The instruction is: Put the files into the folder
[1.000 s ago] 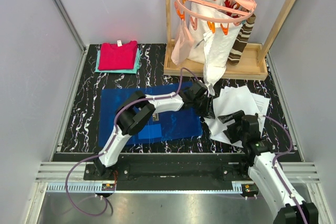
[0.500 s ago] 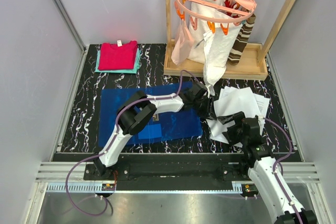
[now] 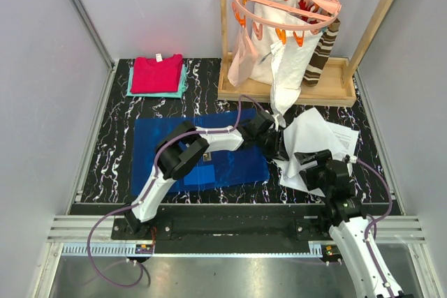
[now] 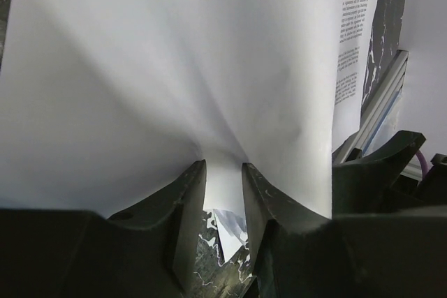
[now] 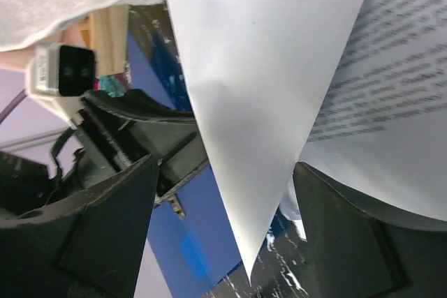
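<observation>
Gripping begun, nothing filed | left gripper (image 4: 223, 167) nipped on one raised sheet of files (image 3: 318, 134), right of centre | right gripper (image 5: 225, 167) wide apart, holding nothing | folder (image 3: 160, 146) left of centre, no sheets in it.

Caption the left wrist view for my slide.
Left hand pinches a blank white sheet, creasing it, with a printed page showing at right.

Pale grey walls (image 3: 160, 12), black marbled tabletop (image 3: 119, 137) — wooden rack (image 3: 234, 91) behind
</observation>
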### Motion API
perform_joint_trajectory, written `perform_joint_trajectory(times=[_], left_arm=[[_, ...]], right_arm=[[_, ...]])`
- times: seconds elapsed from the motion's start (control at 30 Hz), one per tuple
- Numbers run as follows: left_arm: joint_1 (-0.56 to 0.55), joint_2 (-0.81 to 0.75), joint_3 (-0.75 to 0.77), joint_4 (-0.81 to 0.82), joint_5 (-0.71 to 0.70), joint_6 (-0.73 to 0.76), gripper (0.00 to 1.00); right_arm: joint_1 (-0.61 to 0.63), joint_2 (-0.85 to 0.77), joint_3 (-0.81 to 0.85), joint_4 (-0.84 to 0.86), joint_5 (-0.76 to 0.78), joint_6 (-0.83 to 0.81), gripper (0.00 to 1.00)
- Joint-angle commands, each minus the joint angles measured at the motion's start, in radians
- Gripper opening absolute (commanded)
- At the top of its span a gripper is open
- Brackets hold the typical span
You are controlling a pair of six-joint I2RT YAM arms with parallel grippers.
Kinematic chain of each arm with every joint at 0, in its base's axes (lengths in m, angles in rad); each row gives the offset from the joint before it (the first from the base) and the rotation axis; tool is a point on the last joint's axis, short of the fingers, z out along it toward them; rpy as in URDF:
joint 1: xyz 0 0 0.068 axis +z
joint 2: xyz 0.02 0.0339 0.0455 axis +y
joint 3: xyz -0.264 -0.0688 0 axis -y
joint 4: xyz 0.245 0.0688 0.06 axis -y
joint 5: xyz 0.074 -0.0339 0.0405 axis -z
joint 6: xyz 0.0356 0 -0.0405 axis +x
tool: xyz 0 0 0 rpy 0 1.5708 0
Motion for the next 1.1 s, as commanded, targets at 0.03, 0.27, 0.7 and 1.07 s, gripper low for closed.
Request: perform_joint_trajectory(times=[0.03, 0.27, 0.7, 1.07], left_arm=[[-0.015, 0.032, -0.052, -0.116, -0.034, 0.034, 0.35], [-0.015, 0.036, -0.045, -0.118, -0.028, 0.034, 0.34], [-0.025, -0.151, -0.057, -0.167, -0.048, 0.136, 0.63], [0.07, -0.771, -0.271, -0.246, -0.128, 0.216, 0.85]], right_arm=[[0.0, 0.03, 0.058, -0.113, 0.09, 0.002, 0.86], [0.0, -0.013, 0.064, -0.118, 0.119, -0.018, 0.82], [0.0, 0.115, 0.198, -0.127, 0.314, -0.306, 0.0], [0.021, 0.537, 0.8, -0.161, -0.149, -0.857, 0.0]])
